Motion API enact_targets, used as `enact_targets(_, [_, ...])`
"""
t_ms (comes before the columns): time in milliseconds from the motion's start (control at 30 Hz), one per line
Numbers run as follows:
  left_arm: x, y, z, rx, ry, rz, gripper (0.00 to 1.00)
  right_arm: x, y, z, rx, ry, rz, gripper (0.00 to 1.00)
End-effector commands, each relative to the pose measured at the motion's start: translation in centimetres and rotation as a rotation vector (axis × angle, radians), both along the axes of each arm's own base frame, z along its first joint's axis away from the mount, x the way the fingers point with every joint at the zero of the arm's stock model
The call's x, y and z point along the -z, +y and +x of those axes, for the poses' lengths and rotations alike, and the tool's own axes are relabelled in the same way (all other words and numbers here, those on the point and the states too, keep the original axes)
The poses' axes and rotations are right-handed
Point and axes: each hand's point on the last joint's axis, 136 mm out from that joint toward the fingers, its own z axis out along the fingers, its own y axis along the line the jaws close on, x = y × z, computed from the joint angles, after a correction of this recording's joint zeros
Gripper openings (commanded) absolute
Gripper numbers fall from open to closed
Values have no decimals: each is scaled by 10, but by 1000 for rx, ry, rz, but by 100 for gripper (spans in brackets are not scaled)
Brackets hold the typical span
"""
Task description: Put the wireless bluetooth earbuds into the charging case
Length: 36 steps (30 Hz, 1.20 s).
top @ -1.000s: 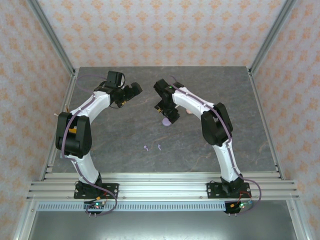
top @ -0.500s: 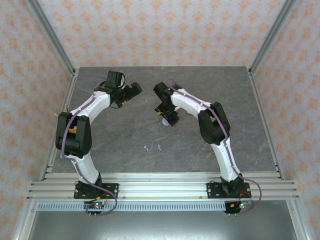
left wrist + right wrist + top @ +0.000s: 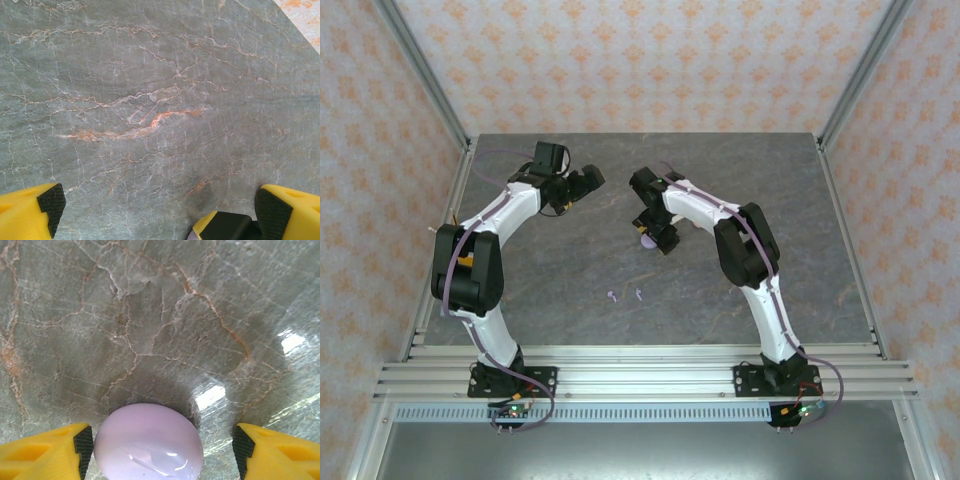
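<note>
Right gripper (image 3: 162,446) shifted over charging case (image 3: 148,440) at lower centre, jaws apart astride it; left gripper (image 3: 162,209) agape. Glossy, likely slippery: grip its waist.

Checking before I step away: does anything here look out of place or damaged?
Nothing damaged. Two purple earbuds lie loose on the table, well apart from the purple case, which looks closed and sits inside the open right pincer.
</note>
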Motion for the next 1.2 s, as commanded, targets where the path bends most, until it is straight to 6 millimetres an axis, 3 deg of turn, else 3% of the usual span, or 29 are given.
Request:
enact_targets(0, [-5, 3, 9, -9, -25, -14, 100, 11, -1, 1, 13, 22, -8, 74])
enact_targets(567, [-3, 3, 10, -14, -22, -20, 100, 17, 15, 6, -46, 34, 34, 68])
enact_targets(767, [-4, 2, 9, -13, -25, -20, 100, 17, 15, 7, -97, 31, 25, 59])
enact_targets(1033, [-5, 2, 8, -10, -26, -19, 100, 6, 23, 9, -405, 37, 28, 48])
enact_targets(1167, [-7, 2, 9, -11, -30, -20, 100, 6, 9, 0, -572, 84, -35, 47])
